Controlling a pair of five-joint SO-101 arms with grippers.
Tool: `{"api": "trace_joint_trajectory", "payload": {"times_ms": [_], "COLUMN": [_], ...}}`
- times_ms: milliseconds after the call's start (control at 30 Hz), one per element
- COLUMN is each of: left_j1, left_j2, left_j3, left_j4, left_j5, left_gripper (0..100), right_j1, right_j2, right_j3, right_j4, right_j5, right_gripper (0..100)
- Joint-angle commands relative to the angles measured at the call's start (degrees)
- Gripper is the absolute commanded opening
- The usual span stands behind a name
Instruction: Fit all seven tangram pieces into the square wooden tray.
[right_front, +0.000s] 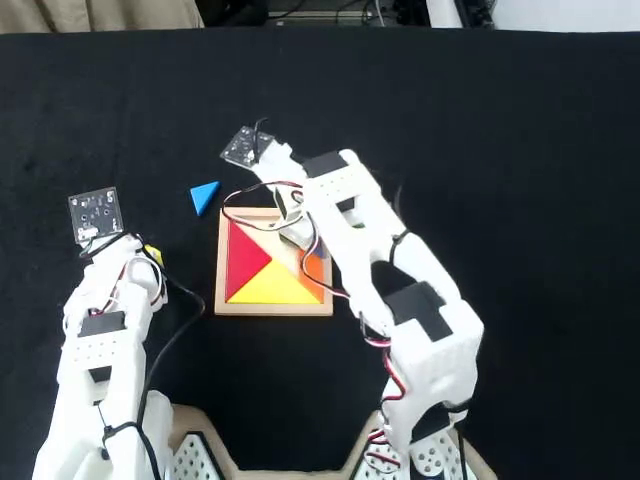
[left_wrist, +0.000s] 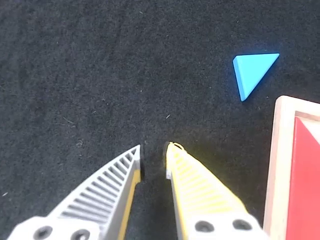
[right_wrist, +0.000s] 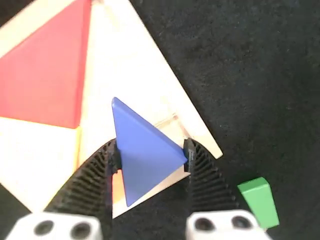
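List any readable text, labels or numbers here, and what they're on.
None readable.
The blue triangle in the right gripper, the light blue triangle and the wooden tray carry no print.
Marks on the wrist camera board are too small to read.

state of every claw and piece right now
right claw, shut on the dark blue triangle
left claw, open and empty
dark blue triangle, gripped over the tray edge
light blue triangle, loose on the cloth, outside tray
green piece, loose on the cloth
red triangle, seated in tray
yellow triangle, seated in tray
tray, partly filled
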Motion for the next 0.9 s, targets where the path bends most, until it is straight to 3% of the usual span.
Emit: {"api": "trace_joint_trajectory", "payload": {"times_ms": [0,133,333,867], "left_j1": [0.6,0.6,0.6,0.6], "left_j2": [-1.1,-1.1,-1.1,-1.1], "left_j3": [-0.5,-0.5,-0.5,-0.5], "left_j4": [-1.1,-1.1,-1.1,-1.1], "left_j5": [0.2,0.2,0.2,0.2], "left_gripper": [10,10,10,10], "right_j1": [0.7,1.3,1.4,0.7], "right_j2": [-0.3,-0.1,0.0,0.0], "right_j3": [-3.6,-3.3,-3.0,1.8], "right_j4": [-2.3,-4.7,-4.2,-4.1], "right_j5": [-1.6,-2.7,-2.4,-0.6], "right_gripper": [4.7,5.4,15.7,15.5]}}
